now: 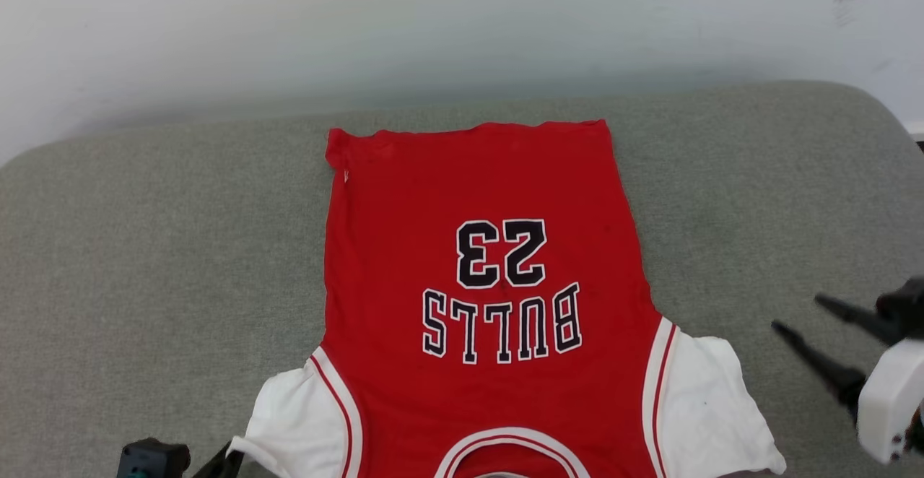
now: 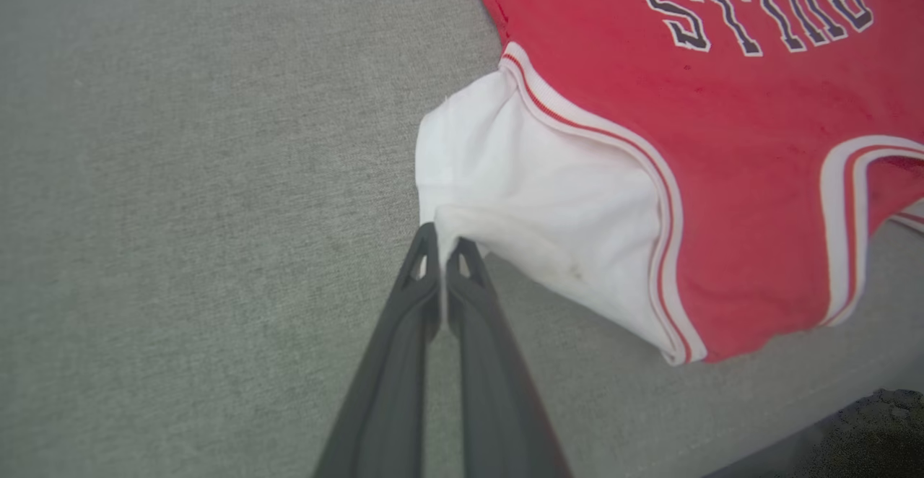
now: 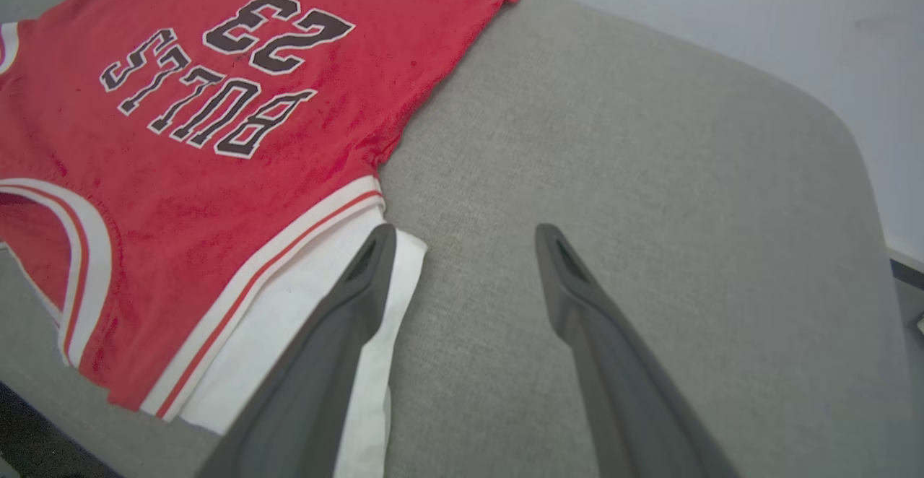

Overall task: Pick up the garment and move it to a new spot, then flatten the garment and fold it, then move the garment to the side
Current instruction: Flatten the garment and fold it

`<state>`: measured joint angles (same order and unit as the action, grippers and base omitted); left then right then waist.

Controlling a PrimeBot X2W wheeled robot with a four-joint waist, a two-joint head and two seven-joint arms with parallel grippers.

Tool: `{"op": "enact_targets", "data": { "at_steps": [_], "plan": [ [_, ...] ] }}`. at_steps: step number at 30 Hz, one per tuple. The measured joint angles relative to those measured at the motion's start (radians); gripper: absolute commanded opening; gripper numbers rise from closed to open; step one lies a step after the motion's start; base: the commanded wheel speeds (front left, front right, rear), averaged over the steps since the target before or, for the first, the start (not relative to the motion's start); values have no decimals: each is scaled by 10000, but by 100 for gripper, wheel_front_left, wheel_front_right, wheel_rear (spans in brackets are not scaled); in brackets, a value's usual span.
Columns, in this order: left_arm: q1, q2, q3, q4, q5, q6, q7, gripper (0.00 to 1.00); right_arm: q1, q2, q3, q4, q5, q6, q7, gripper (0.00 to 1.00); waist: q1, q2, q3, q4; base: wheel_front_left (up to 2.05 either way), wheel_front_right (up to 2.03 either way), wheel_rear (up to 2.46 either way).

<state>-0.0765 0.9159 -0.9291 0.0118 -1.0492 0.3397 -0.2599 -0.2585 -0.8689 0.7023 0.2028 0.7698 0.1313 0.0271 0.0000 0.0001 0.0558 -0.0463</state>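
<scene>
Head view: the garment [image 1: 491, 175] lies flat on the grey cushion [image 1: 144, 247], long axis running away from the robot, collar nearest. The left gripper [image 2: 442, 243] is pinched narrow on the left sleeve [image 2: 534, 196] corner. The right gripper [image 3: 464, 231] stands wide, just beside the right sleeve [image 3: 289, 312].

Light's bright & even on all 3 feeds, diffuse, no hard shadows. I only get a soft grey band where the pale wall [image 1: 462, 23] meets the grey fabric-topped counter [image 1: 144, 247]. The white sleeves of the red jersey-style garment [image 1: 476, 175] nearly blow out, esp. in the left wrist view. The dark left claw [image 2: 444, 236] goes soft toward the frame bottom, same w/ the right claw [image 3: 465, 227]. The counter edge bows in the right wrist view. The left wrist view's bottom-right corner is dark & noisy.
</scene>
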Motion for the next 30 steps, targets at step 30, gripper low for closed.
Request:
{"op": "enact_targets", "data": {
  "at_steps": [30],
  "plan": [
    [-3406, -986, 523, -2276, 3147, 899, 15, 0, -10162, 2245, -3030, 2280, -920, -2, 11112, 100, 3, 0, 5357, 2269, 0, 0, 0]
  ]
}}
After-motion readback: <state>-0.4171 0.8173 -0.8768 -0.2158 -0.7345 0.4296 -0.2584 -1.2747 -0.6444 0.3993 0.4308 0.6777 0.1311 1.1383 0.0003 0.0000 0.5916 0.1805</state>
